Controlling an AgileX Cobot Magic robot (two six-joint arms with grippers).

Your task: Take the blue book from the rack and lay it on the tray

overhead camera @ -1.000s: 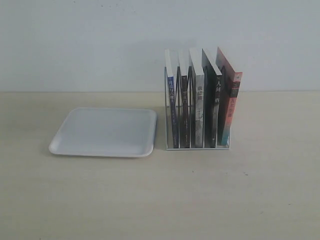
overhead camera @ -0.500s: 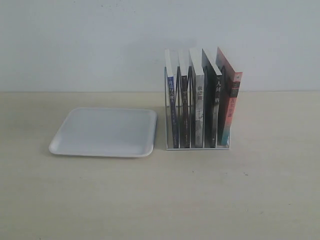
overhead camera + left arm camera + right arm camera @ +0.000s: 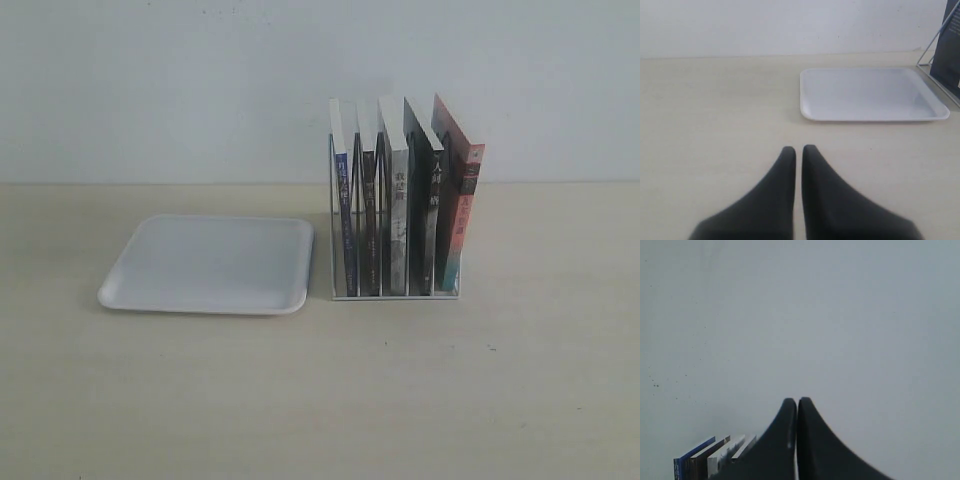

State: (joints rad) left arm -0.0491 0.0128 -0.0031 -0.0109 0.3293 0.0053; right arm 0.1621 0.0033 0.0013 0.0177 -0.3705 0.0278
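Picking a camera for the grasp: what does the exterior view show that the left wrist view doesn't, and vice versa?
Exterior only: the whole rack, five upright books spine-out, the blue book nearest the tray. Left wrist only: the left gripper, jaws together, over the table. Both: the white tray with nothing on it, plus the rack and blue book, though the wrist view catches just their edge.

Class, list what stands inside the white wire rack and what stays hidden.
Five upright books fill the rack: the blue book at the end nearest the tray, a red-spined one at the far end. Inner books show only spines and tops; covers hidden.
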